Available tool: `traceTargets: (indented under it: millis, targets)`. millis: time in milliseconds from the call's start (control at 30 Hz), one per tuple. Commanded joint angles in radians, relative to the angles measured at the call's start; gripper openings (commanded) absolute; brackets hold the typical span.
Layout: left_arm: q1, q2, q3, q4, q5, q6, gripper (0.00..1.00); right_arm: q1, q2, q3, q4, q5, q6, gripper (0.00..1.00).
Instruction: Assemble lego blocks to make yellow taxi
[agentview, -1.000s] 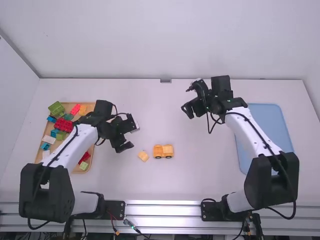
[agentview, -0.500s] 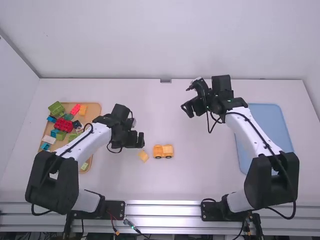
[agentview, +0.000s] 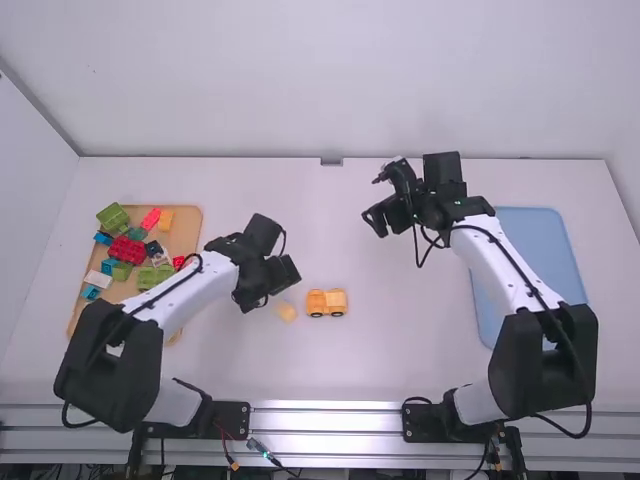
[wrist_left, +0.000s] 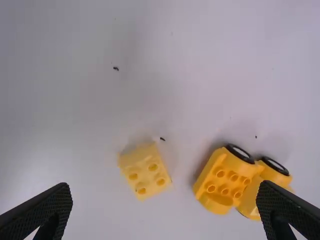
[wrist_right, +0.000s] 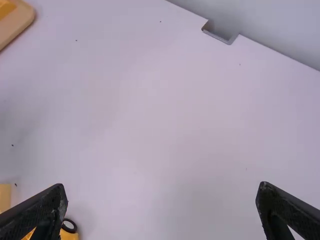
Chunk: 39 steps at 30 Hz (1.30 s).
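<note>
My left gripper (agentview: 272, 290) is over the table just beside the loose yellow brick (agentview: 287, 311). The yellow wheeled base (agentview: 327, 302) stands a little to the brick's right. In the left wrist view my left gripper (wrist_left: 165, 207) is open, with the square four-stud brick (wrist_left: 146, 171) in view between its fingers and the studded, black-wheeled base (wrist_left: 227, 180) close to one fingertip. My right gripper (agentview: 375, 218) is held farther back, over the table right of the middle. In the right wrist view this gripper (wrist_right: 162, 195) stands open and holds nothing.
A wooden tray (agentview: 190, 238) at the left carries several coloured bricks, including a red one (agentview: 126, 249), green ones and an orange-yellow one (agentview: 166, 219). The blue tray (agentview: 535, 225) lies at the right, partly under the right arm.
My left gripper has swung from beside the tray to the right and nearer the loose yellow brick, turning as it moved. The right arm has stayed still.
</note>
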Motion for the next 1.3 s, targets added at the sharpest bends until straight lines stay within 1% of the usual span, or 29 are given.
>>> traceTargets:
  millis: [0,133,267,400,533,767,1000,1100,1133,1167,1200,1267]
  targets:
    - [-0.030,0.012,-0.011,-0.008,-0.073,-0.109,0.99,0.001,-0.019,-0.007,-0.003,-0.006,0.000,0.99]
    - [-0.053,0.021,-0.012,-0.065,-0.148,-0.174,0.99,0.001,-0.019,-0.007,-0.006,-0.007,-0.001,0.99]
    - [-0.053,0.077,-0.012,-0.071,-0.107,-0.172,0.99,0.001,-0.019,-0.008,-0.006,-0.006,-0.001,0.99]
    - [-0.055,0.172,-0.013,-0.023,-0.033,-0.162,0.99,0.001,-0.019,-0.021,0.003,-0.006,-0.001,0.99]
    - [-0.059,0.233,-0.013,0.007,-0.008,-0.163,0.99,0.001,-0.019,-0.022,0.002,-0.006,-0.001,0.99]
    - [-0.055,0.236,-0.013,0.035,0.022,-0.179,0.99,0.001,-0.019,-0.022,0.001,-0.006,-0.001,0.99]
    - [-0.051,0.236,-0.014,0.021,0.023,-0.283,0.99,0.001,-0.019,-0.022,-0.006,-0.006,-0.024,0.99]
    - [-0.052,0.236,-0.014,0.024,0.023,-0.283,1.00,0.001,-0.019,-0.022,-0.006,-0.006,-0.023,0.99]
    - [-0.052,0.236,-0.014,0.024,0.031,-0.283,0.96,0.001,-0.019,-0.022,-0.006,-0.006,-0.023,0.99]
    - [-0.052,0.236,-0.014,0.024,0.035,-0.283,0.96,0.001,-0.019,-0.022,-0.005,-0.006,-0.023,0.99]
    - [-0.052,0.236,-0.014,0.026,0.046,-0.283,0.92,0.001,-0.019,-0.022,-0.005,-0.006,-0.023,0.99]
    - [-0.052,0.236,-0.014,0.035,0.057,-0.283,0.78,0.001,-0.019,-0.022,-0.006,-0.006,-0.023,0.99]
